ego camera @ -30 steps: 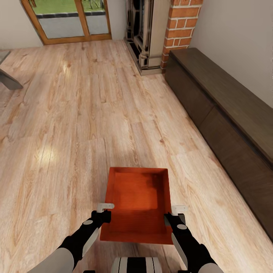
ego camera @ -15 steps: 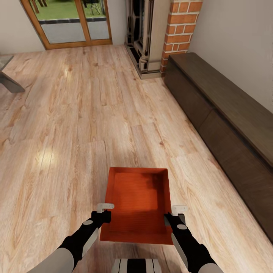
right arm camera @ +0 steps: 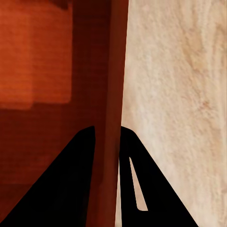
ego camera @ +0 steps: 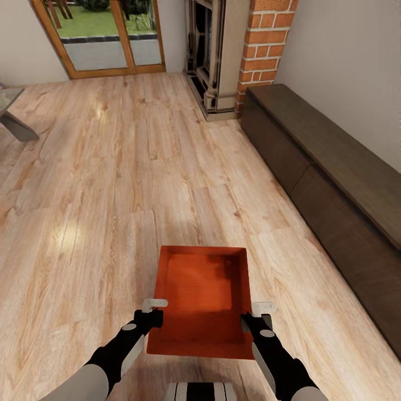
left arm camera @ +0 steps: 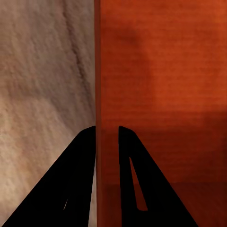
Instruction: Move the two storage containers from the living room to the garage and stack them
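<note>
You've got the storage container (ego camera: 200,298) held out in front of you over the wood-plank floor (ego camera: 100,184), carried between both arms. Your left tool (ego camera: 150,312) is pinching the container's left wall, one finger (left arm camera: 75,179) outside and one inside, as the left wrist view shows. Your right tool (ego camera: 257,314) is doing the same on the right wall, fingers (right arm camera: 71,179) clamped either side of that thin orange-red edge. The bin sits level, its open side facing up and its ribbed bottom visible inside. You're in the living room: brick fireplace (ego camera: 262,44) ahead to the right, long dark cabinet (ego camera: 328,167) running along the right wall, glass doors (ego camera: 100,33) at the far end.
</note>
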`<state>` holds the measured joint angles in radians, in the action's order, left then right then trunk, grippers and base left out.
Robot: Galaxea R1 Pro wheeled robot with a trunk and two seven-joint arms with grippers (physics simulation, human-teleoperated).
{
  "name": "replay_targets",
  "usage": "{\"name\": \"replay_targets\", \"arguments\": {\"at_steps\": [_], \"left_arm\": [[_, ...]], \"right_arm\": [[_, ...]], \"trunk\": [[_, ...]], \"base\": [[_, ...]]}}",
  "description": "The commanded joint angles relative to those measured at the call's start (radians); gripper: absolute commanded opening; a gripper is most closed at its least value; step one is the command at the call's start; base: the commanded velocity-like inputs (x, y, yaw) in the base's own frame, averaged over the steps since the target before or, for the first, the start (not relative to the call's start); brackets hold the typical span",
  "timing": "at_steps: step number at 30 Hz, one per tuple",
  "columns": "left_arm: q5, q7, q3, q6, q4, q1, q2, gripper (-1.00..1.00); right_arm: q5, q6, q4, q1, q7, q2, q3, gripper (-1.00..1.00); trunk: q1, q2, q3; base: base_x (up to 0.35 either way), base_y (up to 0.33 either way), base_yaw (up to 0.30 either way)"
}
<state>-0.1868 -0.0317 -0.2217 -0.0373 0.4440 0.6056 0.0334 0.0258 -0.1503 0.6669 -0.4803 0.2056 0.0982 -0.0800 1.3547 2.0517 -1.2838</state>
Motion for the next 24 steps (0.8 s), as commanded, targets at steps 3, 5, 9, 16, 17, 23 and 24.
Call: {"name": "replay_targets", "arguments": {"at_steps": [3,5,9,16,17,23,24], "left_arm": [[-0.011,-0.007,-0.007,-0.004,0.056,0.000,-0.002,-1.00],[-0.011,-0.007,-0.007,-0.004,0.057,0.000,-0.002,-1.00],[-0.012,-0.006,-0.007,-0.003,0.056,0.000,-0.002,-1.00],[-0.012,-0.005,-0.007,-0.004,0.055,0.000,-0.001,-1.00],[-0.012,-0.005,-0.007,-0.004,0.055,0.000,-0.001,-1.00],[-0.013,-0.005,-0.007,-0.004,0.055,0.000,-0.001,-1.00],[-0.013,-0.005,-0.007,-0.004,0.055,0.000,-0.001,-1.00]], "right_arm": [[0.000,-0.009,-0.003,0.000,0.028,-0.002,0.000,-1.00],[0.000,-0.009,-0.003,0.000,0.028,-0.002,0.000,-1.00],[0.000,-0.009,-0.003,0.000,0.028,-0.002,0.000,-1.00],[0.000,-0.009,-0.003,0.000,0.028,-0.002,0.000,-1.00],[0.000,-0.009,-0.003,0.000,0.028,-0.002,0.000,-1.00],[0.000,-0.009,-0.003,0.001,0.028,-0.002,0.000,-1.00],[0.000,-0.009,-0.003,0.000,0.028,-0.002,0.000,-1.00]], "trunk": [[0.000,0.000,0.004],[0.000,0.000,0.007],[-0.008,-0.014,0.020],[-0.035,-0.063,0.053],[-0.038,-0.070,0.058],[-0.061,-0.112,0.086],[-0.065,-0.119,0.090]], "base": [[0.000,0.000,0.000],[0.000,0.000,0.000],[0.000,0.000,0.000],[0.000,0.000,0.000],[0.000,0.000,0.000],[0.000,0.000,0.000],[0.000,0.000,0.000]]}}
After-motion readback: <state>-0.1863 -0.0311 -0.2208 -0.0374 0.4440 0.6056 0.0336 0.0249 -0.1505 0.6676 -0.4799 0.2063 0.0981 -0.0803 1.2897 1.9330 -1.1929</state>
